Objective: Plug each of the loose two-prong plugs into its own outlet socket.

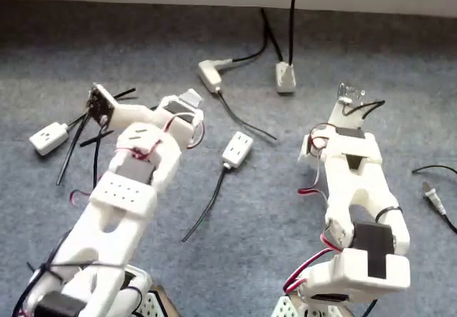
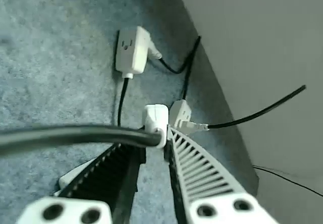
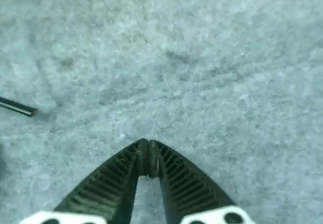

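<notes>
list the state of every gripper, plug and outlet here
left gripper: shut on white plug
white plug: held, in no socket
right gripper: shut, holding nothing
outlet between the arms: lying flat, nothing plugged in
outlet near the left arm: lying flat, nothing plugged in
plug by the wall: plugged into an outlet
small plug beside the right arm: loose, in no socket

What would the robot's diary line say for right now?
left gripper: shut on plug | right gripper: shut, empty, over carpet | plug: not plugged in yet
</notes>
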### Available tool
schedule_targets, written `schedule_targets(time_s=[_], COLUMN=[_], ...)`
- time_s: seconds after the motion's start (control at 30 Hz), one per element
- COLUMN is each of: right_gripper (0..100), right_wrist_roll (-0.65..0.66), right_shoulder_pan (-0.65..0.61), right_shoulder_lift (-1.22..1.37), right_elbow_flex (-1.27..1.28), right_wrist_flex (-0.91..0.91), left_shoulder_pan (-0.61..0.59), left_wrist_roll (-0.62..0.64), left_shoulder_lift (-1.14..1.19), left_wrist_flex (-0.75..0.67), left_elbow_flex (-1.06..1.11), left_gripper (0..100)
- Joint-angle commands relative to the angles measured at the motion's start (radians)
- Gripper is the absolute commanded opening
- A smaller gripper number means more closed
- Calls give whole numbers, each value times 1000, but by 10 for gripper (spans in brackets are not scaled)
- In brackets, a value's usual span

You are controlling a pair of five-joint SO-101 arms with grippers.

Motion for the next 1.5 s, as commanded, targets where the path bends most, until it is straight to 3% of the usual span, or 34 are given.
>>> schedule_targets(time_s=[0.0, 0.27, 0.53, 0.7, 1.0, 1.27, 1.47], right_gripper=[8, 8, 8, 8, 8, 8, 8], right_wrist_roll=[-12, -8, -6, -6, -5, -14, -49], right_shoulder_pan=[19, 19, 19, 19, 12, -24, -41], right_shoulder_lift=[18, 64, 59, -48, -386, -360, -364], right_elbow_flex=[-8, -8, -8, -7, 113, 124, 127], right_wrist_flex=[-54, -91, -88, -18, 36, 38, 42], left_shoulder_pan=[24, 117, 173, 274, 444, 522, 487], left_wrist_roll=[12, 110, 109, 109, 112, 121, 267], left_shoulder_lift=[252, 232, 209, 205, 205, 203, 205], left_wrist_flex=[26, 68, 137, 37, 29, 28, -37], left_elbow_flex=[-174, -159, -160, -160, -166, -225, -217], left_gripper=[6, 5, 5, 5, 5, 5, 6])
